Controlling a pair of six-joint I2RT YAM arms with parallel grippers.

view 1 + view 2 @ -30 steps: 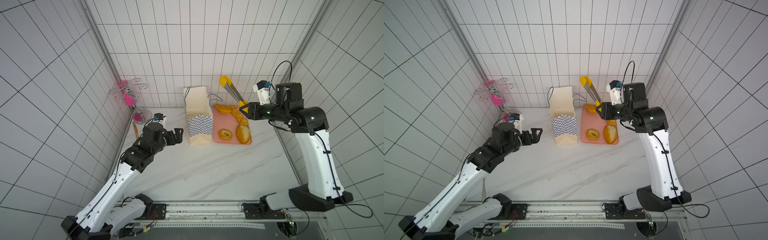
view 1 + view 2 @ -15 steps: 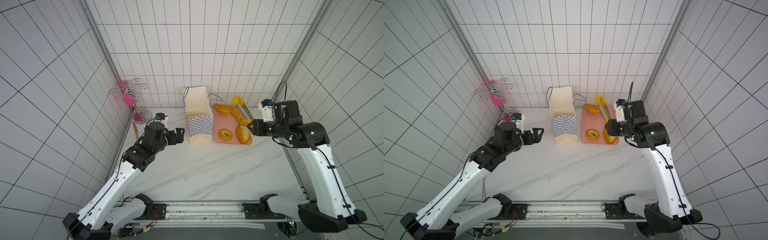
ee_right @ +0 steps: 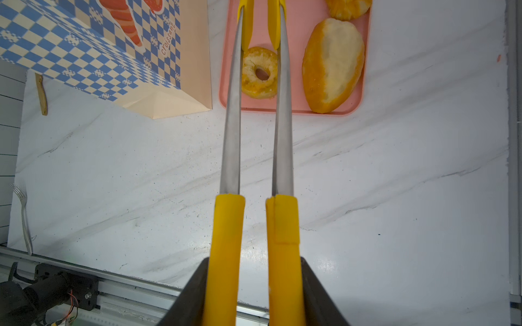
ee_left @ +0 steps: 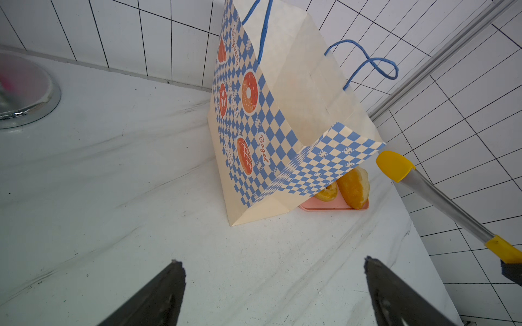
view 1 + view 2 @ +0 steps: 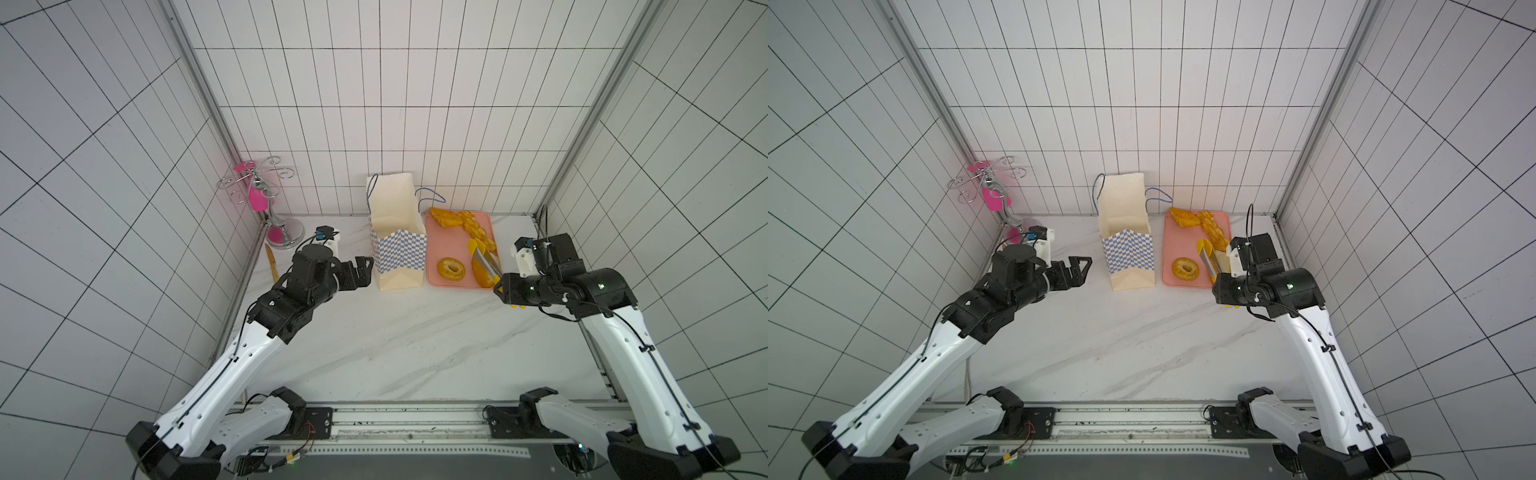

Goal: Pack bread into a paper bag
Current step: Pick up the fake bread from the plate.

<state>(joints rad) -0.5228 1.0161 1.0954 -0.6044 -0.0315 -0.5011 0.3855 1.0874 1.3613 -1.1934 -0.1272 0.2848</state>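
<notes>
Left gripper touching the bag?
Apart. The left wrist view shows a stretch of bare table between the open left gripper and the bag.

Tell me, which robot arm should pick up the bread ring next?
Right, probably. The right pincer grips the yellow metal-armed tongs, tips hanging near the golden ring-shaped bread on the flat pink tray. The left pincer is open, empty, beside the checkered cream paper bag.

White tiled walls box in the scene at nine, twelve and three o'clock; a white marble-veined table gleams below, evenly lit.
</notes>
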